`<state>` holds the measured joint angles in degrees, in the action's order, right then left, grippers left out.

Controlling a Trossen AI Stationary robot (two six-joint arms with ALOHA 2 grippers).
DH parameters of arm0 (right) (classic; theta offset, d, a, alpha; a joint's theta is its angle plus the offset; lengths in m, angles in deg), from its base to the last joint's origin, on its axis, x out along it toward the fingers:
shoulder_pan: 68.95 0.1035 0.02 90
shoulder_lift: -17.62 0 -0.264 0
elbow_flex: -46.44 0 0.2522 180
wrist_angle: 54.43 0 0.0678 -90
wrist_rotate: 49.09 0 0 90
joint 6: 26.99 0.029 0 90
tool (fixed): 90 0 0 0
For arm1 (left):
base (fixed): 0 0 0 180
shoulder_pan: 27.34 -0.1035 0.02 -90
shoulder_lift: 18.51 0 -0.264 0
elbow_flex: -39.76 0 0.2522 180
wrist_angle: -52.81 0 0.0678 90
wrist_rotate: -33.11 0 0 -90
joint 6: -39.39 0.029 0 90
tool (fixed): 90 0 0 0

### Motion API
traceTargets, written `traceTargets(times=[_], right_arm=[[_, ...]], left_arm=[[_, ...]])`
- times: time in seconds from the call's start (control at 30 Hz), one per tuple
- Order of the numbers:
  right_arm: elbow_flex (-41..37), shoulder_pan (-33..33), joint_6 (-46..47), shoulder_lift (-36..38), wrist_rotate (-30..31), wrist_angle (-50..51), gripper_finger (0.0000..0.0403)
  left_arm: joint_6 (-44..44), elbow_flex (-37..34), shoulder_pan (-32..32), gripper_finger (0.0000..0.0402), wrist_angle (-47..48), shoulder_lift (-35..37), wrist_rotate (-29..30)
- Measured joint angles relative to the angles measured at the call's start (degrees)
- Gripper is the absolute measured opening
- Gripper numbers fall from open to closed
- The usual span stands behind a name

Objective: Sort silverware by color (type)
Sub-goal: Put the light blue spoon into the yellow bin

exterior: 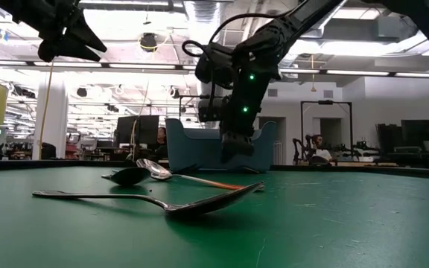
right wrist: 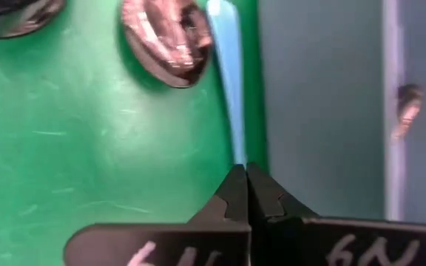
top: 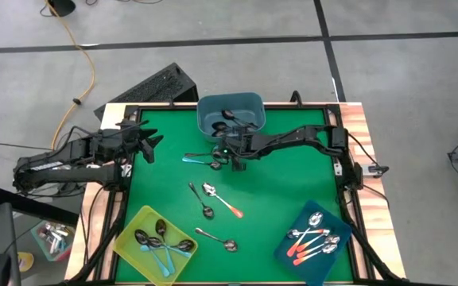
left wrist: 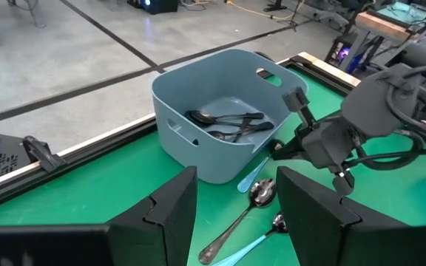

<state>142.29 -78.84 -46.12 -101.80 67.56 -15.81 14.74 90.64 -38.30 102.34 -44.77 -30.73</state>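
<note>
Spoons already lie sorted in three bins, six wait mid-frame on the green bench [top: 293, 191], and the right end effector [right wrist: 247, 193] pinches a light blue spoon handle [right wrist: 228, 81].

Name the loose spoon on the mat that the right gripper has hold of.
The light blue-handled spoon beside the grey-blue bin; the right gripper is pinched on its neck.

grey-blue bin [top: 230, 113] crowding spoons [top: 205, 161], mat centre [top: 285, 191] occupied
</note>
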Motion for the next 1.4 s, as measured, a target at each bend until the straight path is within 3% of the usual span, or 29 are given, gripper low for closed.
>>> traceTargets(times=[0.47,0.97,1.23,1.4], right_arm=[[0.0,-2.6,1.2,0.0,0.2,-1.4,0.0000],[0.0,-4.6,1.4,0.0,-3.7,-2.8,0.0000],[0.3,-2.8,-1.8,-3.0,-2.6,-4.6,0.0000],[0.1,-1.3,-2.4,-3.0,-3.4,-0.1,0.0000]], left_arm=[[0.0,0.0,0.0,0.0170,-0.1,0.0,0.2],[0.0,0.0,0.0,0.0170,-0.1,0.0,1.3],[0.0,0.0,0.0,0.0170,-0.1,0.0,1.3],[0.0,0.0,0.0,0.0170,-0.1,0.0,1.3]])
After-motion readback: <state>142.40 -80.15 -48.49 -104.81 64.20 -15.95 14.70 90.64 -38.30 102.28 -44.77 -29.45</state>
